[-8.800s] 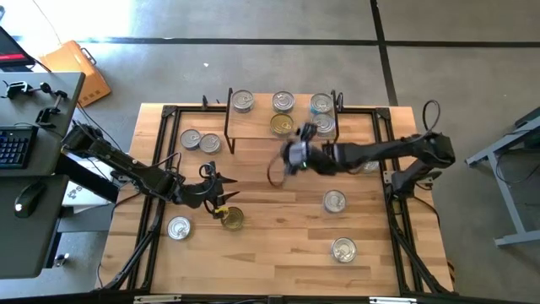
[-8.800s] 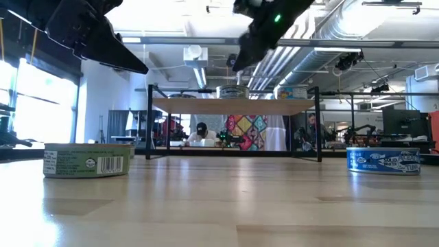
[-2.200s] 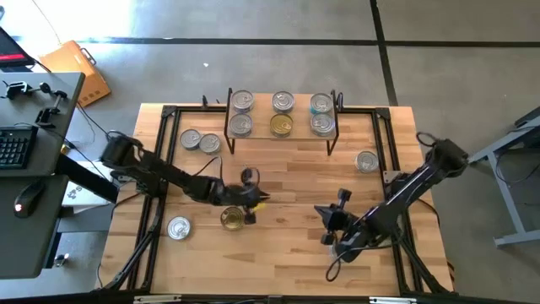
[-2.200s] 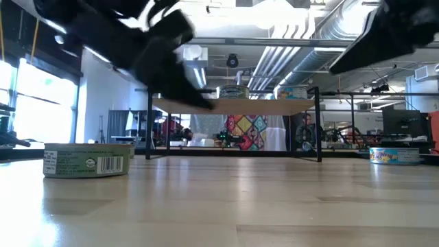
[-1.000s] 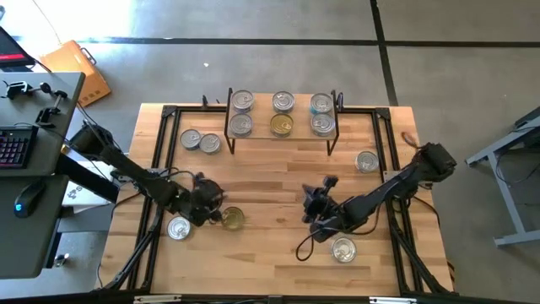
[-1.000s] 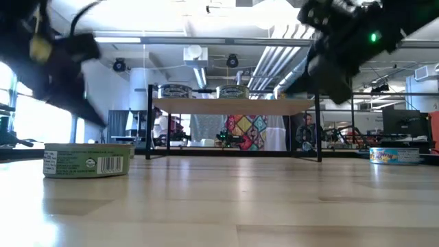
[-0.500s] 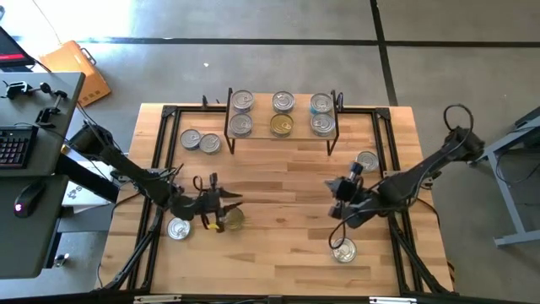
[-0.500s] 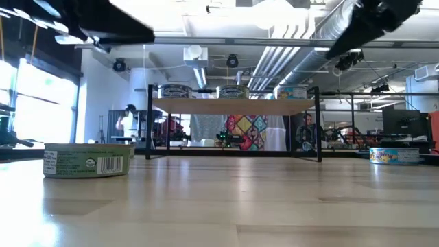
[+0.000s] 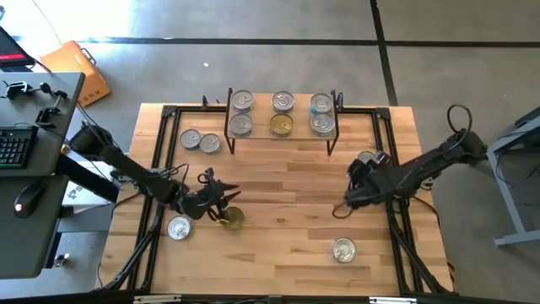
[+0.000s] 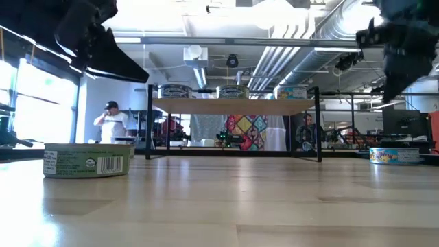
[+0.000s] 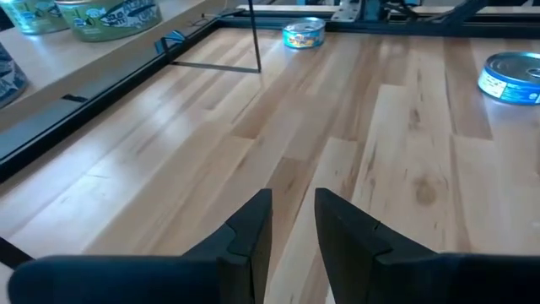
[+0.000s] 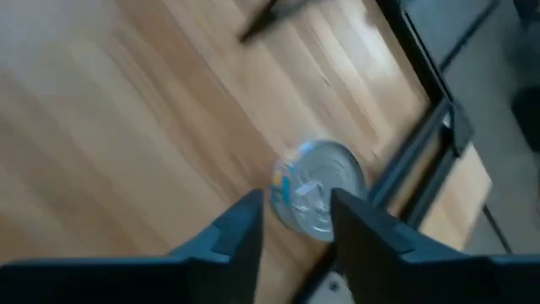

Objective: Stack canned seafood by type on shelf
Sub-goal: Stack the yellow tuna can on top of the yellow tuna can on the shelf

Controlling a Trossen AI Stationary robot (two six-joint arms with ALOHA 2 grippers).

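Observation:
The shelf stands at the table's far edge and carries six tins in two rows, one of them gold-lidded. My left gripper hovers open and empty well above the table, beside a gold-lidded tin that rests flat. My right gripper is open, pointing down over a silver-lidded tin near the table's right rail. Its fingers stand over that tin without touching it. In the low view both arms hang high, the left and the right.
Loose tins lie flat on the table: two left of the shelf, one at the near left, one at the near right. Black rails run along both table sides. Bare wood shows mid-table. A person stands in the room behind.
My right gripper has swung from just in front of the shelf toward the right and now hangs over the tin by the right rail. My left gripper has barely moved, staying beside the gold-lidded tin. A tin has moved from the table's right half to the shelf's near left spot.

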